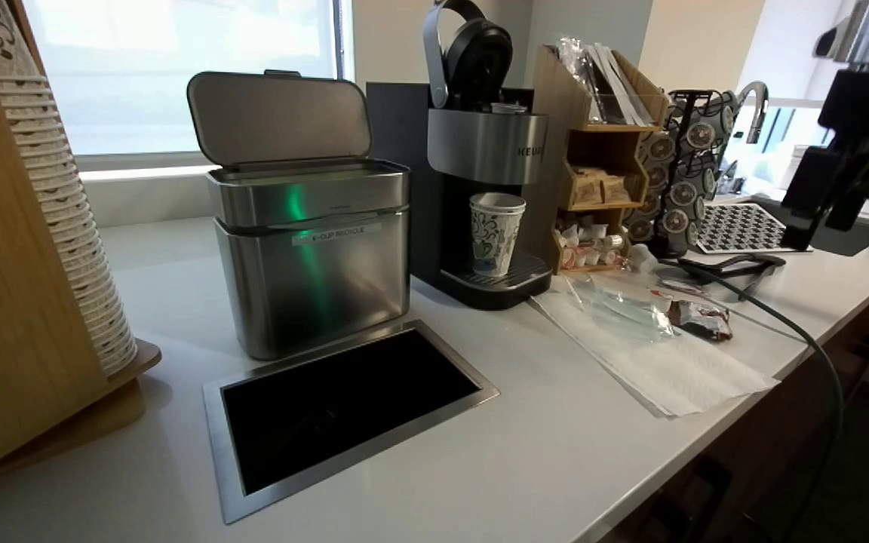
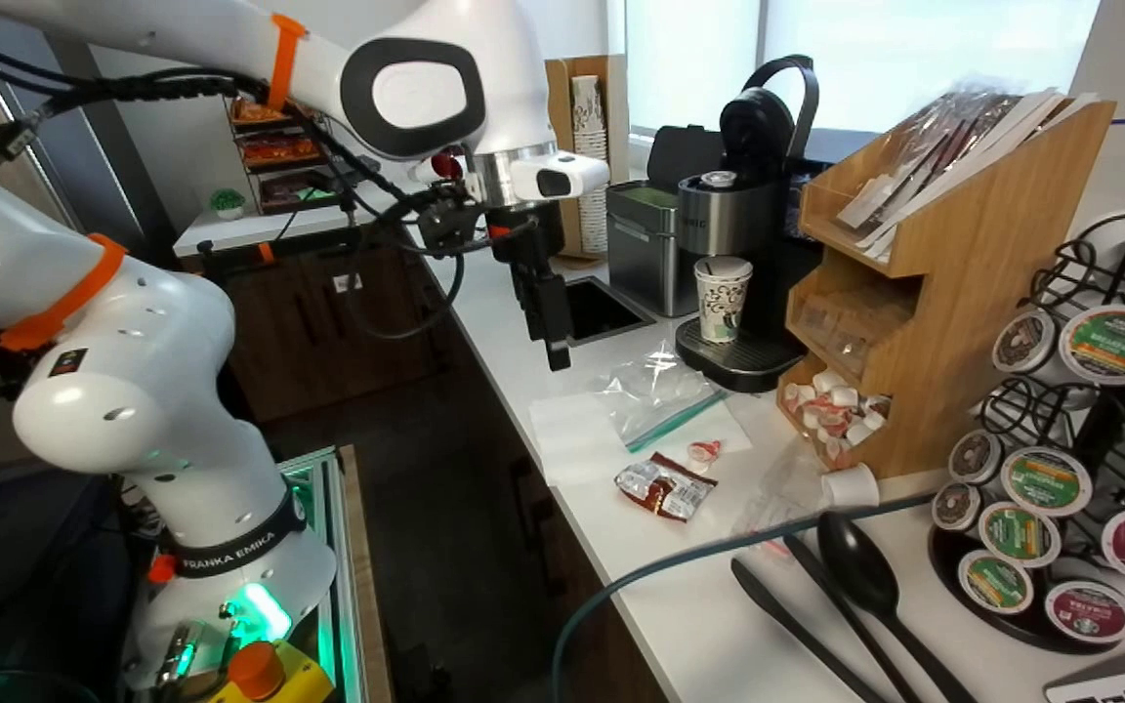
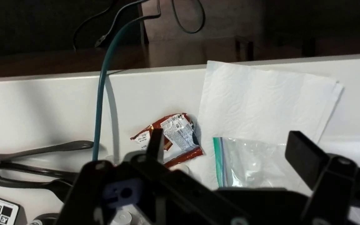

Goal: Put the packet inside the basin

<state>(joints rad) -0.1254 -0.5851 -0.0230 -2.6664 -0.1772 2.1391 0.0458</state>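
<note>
Brushed steel rims the basin [image 1: 363,450], sunk in the white worktop [image 1: 548,445]; inside's too dark to tell contents. Just behind stands the steel bin [image 1: 321,279], lid [image 1: 280,121] up, label [image 1: 336,234] reading "K-CUP RECYCLE". Patterned paper cup [image 1: 496,241] sits on the drip tray [image 1: 529,273] of the coffee machine [image 1: 480,147]. Wooden organiser [image 2: 973,293]: long wrapped items [image 2: 973,166] up top, tan sachets [image 1: 597,188] mid, little red-and-white tubs [image 2: 841,415] btm. Black rack [image 2: 1109,420] alongside holds coffee pods [image 2: 1046,480].

The packet [image 2: 667,486], brown & silver, lies on the worktop nr. its front edge, just beside the paper towels [image 2: 572,439]; touching or not, can't tell. Towels + clear zip bag [image 2: 655,395], partly on them, lie btwn packet & basin. Green cable [image 3: 99,103] arches over the edge, apart from packet; black utensils [image 2: 860,557] lie mostly on the cable's other side. End effector [image 3: 230,151] hangs above the worktop, fingers [image 3: 306,161] wide apart per wrist view.
</note>
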